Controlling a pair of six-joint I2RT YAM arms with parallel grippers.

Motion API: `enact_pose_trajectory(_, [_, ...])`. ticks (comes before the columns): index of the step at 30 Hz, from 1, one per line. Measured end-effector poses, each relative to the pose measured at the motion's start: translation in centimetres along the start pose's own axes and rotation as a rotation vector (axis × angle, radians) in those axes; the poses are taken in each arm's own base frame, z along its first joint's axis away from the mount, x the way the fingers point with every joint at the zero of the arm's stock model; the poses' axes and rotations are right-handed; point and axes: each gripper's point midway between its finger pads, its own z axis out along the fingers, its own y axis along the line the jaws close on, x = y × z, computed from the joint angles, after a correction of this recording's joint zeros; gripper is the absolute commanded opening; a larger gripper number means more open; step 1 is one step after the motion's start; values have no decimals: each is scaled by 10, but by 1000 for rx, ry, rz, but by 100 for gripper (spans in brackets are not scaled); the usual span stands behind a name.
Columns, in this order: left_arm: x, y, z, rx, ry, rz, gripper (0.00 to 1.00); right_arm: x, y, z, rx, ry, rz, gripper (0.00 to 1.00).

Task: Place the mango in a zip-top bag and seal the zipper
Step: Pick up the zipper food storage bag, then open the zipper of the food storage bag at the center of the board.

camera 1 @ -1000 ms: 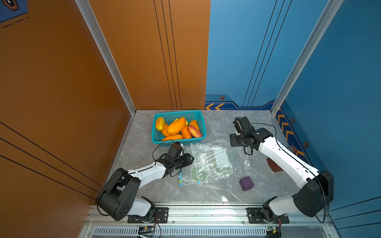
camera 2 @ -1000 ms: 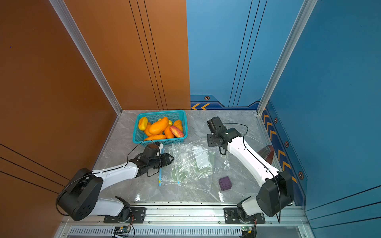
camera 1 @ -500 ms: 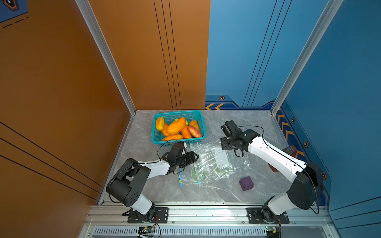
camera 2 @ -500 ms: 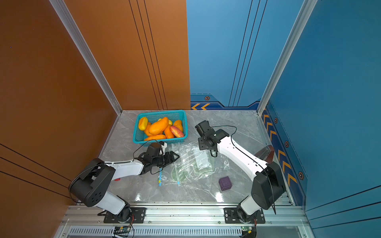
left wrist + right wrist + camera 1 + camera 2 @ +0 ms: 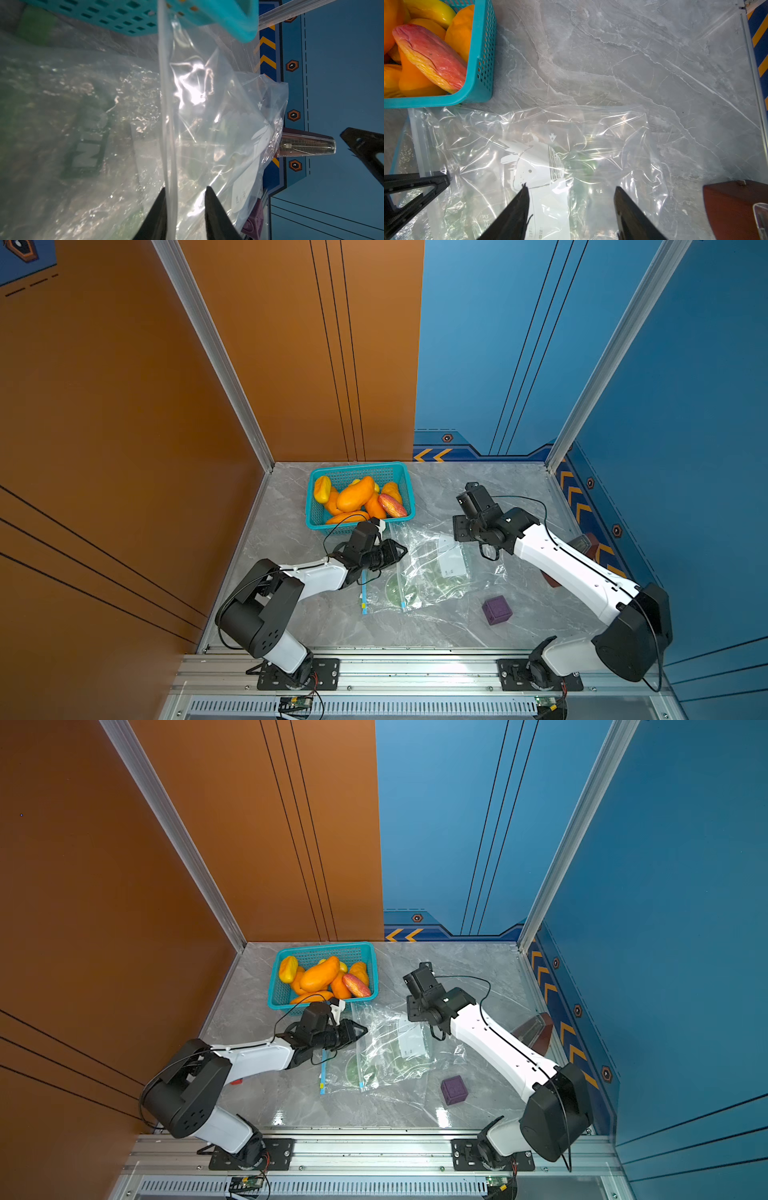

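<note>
Several orange and yellow mangoes, one of them reddish, lie in the teal basket. The clear zip-top bag lies crumpled just in front of the basket, its zipper edge raised off the table, with nothing in it. My left gripper lies low at the bag's left edge. Its jaws stand narrowly apart around the zipper strip, which touches one finger. My right gripper hovers open over the bag's right part, holding nothing.
A second, flat bag with a blue zipper lies partly under the first. A purple cube sits at the front right. A red-brown block stands by the right wall. The basket's rim is close to both grippers.
My left gripper slid right onto the bag's zipper edge and its jaws narrowed. The right gripper swung left over the bag, then drew back slightly.
</note>
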Motion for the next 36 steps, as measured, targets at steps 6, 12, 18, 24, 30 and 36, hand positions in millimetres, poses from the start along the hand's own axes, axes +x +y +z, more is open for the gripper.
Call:
enact_pose_trajectory(6, [-5, -15, -7, 31, -31, -60, 5, 19, 18, -20, -66, -49, -21, 65])
enact_pose_trajectory(12, [-12, -38, -11, 64, -77, -139, 2, 49, 52, -36, -140, -71, -90, 66])
enact_pose_trajectory(18, [-27, -72, -13, 120, -124, -190, 2, 62, 78, -50, -162, -95, -132, 69])
enact_pose_trajectory(24, [-30, -90, -10, 145, -138, -207, 0, 56, 102, -59, -145, -103, -152, 69])
enact_pose_trajectory(30, [-27, -85, -1, 126, -126, -216, 0, 56, 109, -52, -107, -80, -182, 70])
enact_pose_trajectory(36, [-27, -84, 0, 123, -127, -217, 0, 60, 114, -42, -75, -44, -224, 69])
